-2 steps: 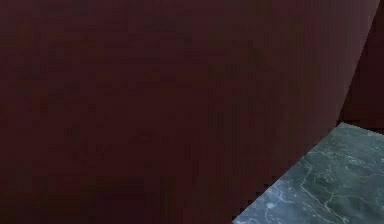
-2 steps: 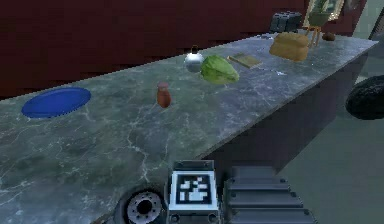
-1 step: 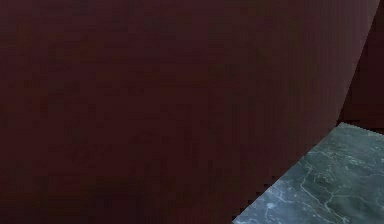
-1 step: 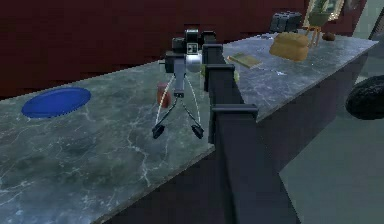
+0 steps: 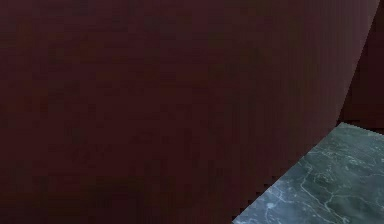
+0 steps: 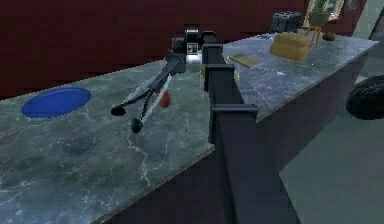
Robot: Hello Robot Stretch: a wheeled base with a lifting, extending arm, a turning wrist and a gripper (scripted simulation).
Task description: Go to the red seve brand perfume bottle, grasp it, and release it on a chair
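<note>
Arm side view, blue plate (image 6: 56,101) on counter (image 6: 60,165), hand (image 6: 128,116) nearby

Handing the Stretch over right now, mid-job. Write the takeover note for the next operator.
The gripper hangs over the grey-green marble countertop; cannot tell whether it holds anything.
A small dark-red blob, possibly the perfume bottle, lies on the counter by the gripper; contact unclear.
A flat round blue plate lies toward the arm side view's left.
Done: robot is at the counter. Left: secure the grasp, find a chair, release there.
</note>
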